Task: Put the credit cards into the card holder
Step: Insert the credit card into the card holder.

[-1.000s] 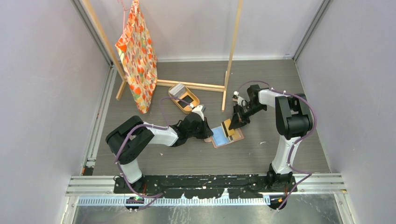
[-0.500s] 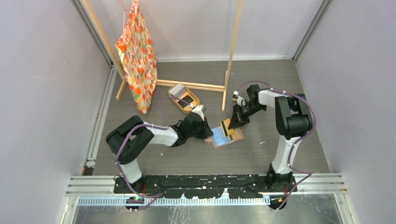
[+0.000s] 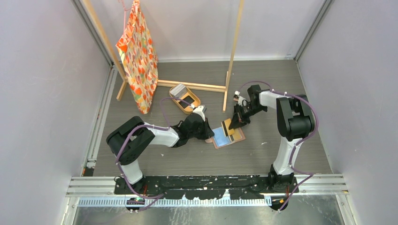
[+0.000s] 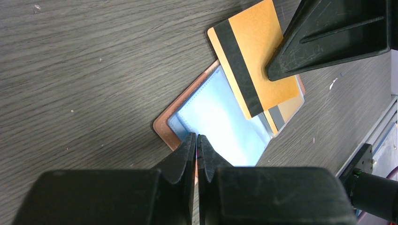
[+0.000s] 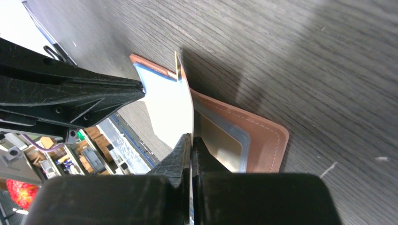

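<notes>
1. The right gripper point(image 5: 191, 138) is pinched shut on a tan card point(image 4: 256, 44) with a black stripe, holding it by one long edge. In its own wrist view the card runs almost edge-on away from the fingertips
2. That card hangs tilted over the right half of the card holder point(image 4: 162, 127), with its lower end down at the glossy pocket and its upper end raised off the leather. Whether the end has entered the pocket mouth I cannot tell, since the card itself hides it
3. The pocket therefore lies just below and ahead of the card's lower short edge. The card's long axis, the line of the stripe, is in my judgement the line a push must follow
4. The left gripper point(image 4: 196, 137) is closed on the holder's left edge, by the pale blue flap. I judge that it steadies the holder against that push
5. The holder lies open on the table point(image 3: 187, 159) between the two arms, and the right arm is the nearer one to the pocket
6. The other credit cards point(image 3: 177, 89) sit in an oval tray point(image 3: 193, 104), well apart from the holder on the left arm's side
</notes>
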{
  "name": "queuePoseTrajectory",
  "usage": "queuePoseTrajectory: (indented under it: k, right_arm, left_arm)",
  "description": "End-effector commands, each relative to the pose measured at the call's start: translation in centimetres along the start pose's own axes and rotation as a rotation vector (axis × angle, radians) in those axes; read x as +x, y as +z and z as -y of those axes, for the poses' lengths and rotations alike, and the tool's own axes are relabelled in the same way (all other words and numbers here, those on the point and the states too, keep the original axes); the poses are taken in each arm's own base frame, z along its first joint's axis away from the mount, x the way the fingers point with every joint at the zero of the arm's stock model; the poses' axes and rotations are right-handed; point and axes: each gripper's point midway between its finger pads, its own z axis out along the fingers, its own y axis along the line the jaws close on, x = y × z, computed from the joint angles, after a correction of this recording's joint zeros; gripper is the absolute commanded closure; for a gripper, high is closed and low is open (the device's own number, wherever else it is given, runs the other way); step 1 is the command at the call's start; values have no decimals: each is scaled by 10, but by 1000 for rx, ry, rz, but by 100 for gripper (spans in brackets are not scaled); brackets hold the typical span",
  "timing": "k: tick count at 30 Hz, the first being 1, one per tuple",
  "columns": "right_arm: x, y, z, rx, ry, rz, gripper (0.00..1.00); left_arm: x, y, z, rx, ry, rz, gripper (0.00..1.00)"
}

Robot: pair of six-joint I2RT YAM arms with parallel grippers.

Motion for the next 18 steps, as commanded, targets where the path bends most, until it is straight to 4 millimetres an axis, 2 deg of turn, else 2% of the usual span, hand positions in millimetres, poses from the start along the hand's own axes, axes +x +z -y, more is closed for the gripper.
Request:
queuePoseTrajectory:
  k: [1, 6, 11, 18]
  right_arm:
    - [-19, -4, 14, 107, -74, 87, 98]
    - [-18, -4, 12, 98, -69, 81, 98]
    - [5, -5, 2, 15, -81, -59, 98]
    - [17, -9, -3, -12, -112, -81, 98]
  left_arm:
    - [2, 2, 3, 11, 22, -8, 94]
    - [3, 1, 2, 10, 21, -9, 94]
    - [2, 1, 2, 10, 21, -7, 94]
    - [2, 0, 2, 11, 23, -6, 94]
